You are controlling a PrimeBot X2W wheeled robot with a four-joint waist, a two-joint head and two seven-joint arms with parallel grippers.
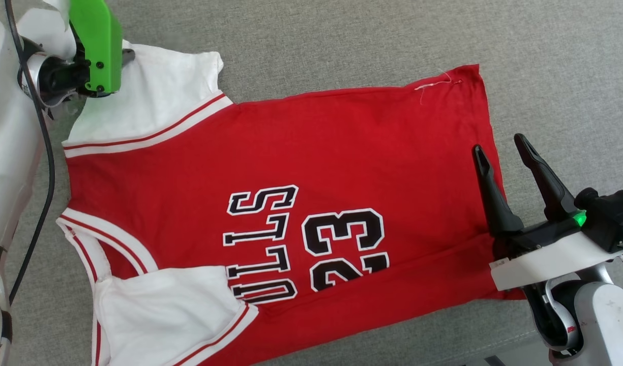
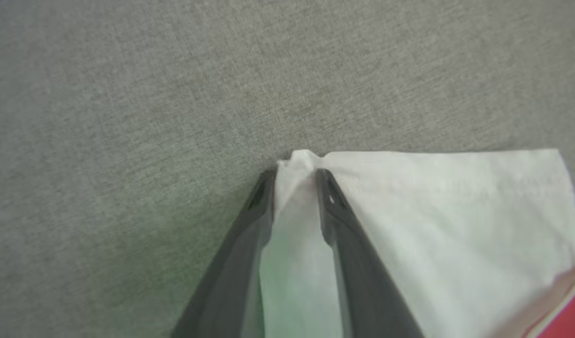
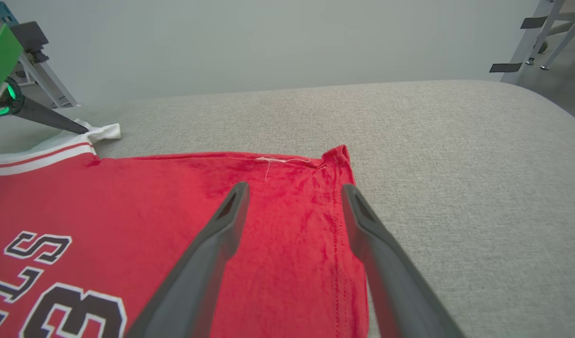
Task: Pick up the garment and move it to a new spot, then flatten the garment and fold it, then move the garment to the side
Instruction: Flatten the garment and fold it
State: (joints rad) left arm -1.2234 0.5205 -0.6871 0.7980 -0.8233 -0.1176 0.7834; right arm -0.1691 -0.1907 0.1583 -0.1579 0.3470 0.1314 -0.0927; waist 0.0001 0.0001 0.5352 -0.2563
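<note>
Two grippers work opposite ends of the garment (image 1: 342,152), which lies spread face up on the grey cloth-covered worktop (image 1: 342,35). Taking the "BULLS 23" print (image 1: 306,244) as the mark, the collar and sleeves lie to one side of it and the hem (image 1: 474,112) to the other. Below the print, the near edge appears folded over the front, with a white sleeve (image 1: 164,305) covering the first letters. Folding therefore looks under way.

Beyond the print's collar side, the left gripper (image 2: 294,176) is at the outer corner of the far white sleeve (image 1: 153,96). Its fingers (image 2: 339,220) are drawn partway together, with sleeve cloth gathered into a small ridge between them. Whether they truly grip it I cannot tell. Taking that corner would let the sleeve be laid inward toward the print. The arm comes in from the collar end, with its green housing above the sleeve and the fingers slanting steeply down to the cloth.

On the print's hem side, the right gripper (image 1: 499,145) has its fingers spread wide and holds nothing. It is raised above the worktop and nearly level, aimed along the hem toward the far corner. From there it is probably placed to take that corner as the other half of a fold.
</note>
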